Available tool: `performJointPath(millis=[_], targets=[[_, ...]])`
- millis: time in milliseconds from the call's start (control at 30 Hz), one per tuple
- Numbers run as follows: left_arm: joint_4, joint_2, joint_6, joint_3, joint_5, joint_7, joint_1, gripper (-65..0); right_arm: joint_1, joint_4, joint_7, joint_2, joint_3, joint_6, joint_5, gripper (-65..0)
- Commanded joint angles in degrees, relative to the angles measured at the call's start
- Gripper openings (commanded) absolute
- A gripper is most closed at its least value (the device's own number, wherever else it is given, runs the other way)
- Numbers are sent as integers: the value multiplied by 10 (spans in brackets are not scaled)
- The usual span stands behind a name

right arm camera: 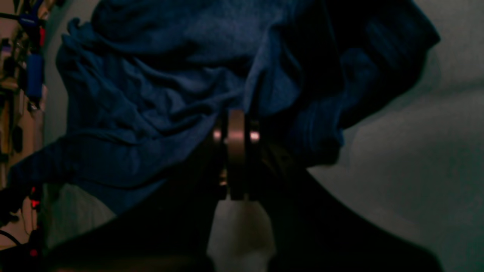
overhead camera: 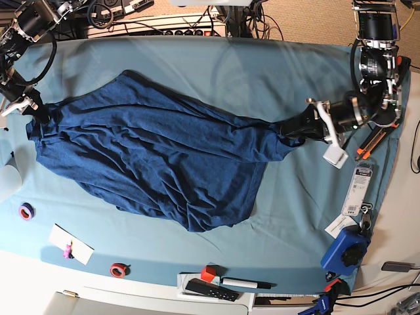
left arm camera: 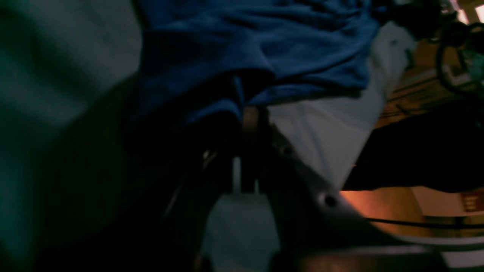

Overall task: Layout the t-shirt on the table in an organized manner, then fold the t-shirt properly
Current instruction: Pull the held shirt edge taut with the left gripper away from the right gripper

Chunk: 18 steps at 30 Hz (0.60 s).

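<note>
Here, the navy t-shirt lies stretched and wrinkled across the teal-draped table, pulled between both arms. The left gripper is clamped on one end of the fabric and the right gripper on the opposite end. Both wrist views are dark and blurred, with cloth pinched between the visible fingertips.
</note>
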Motion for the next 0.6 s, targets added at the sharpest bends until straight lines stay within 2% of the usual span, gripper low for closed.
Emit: performJointPath(millis=[0, 133, 300, 400, 567], targets=[[17, -8, -5, -12, -35, 3, -5, -650, 6, 8, 10, 24, 4, 1, 16, -650], [40, -8, -5, -51, -92, 48, 0, -650, 6, 8, 10, 51, 4, 1, 16, -650], [50, -8, -5, -84, -95, 49, 5, -650, 6, 8, 10, 75, 3, 1, 12, -650], [50, -8, -5, -84, -84, 47, 5, -650, 6, 8, 34, 73, 3, 1, -26, -650], [50, -8, -5, -84, -64, 47, 5, -650, 6, 8, 111, 73, 3, 1, -128, -650]])
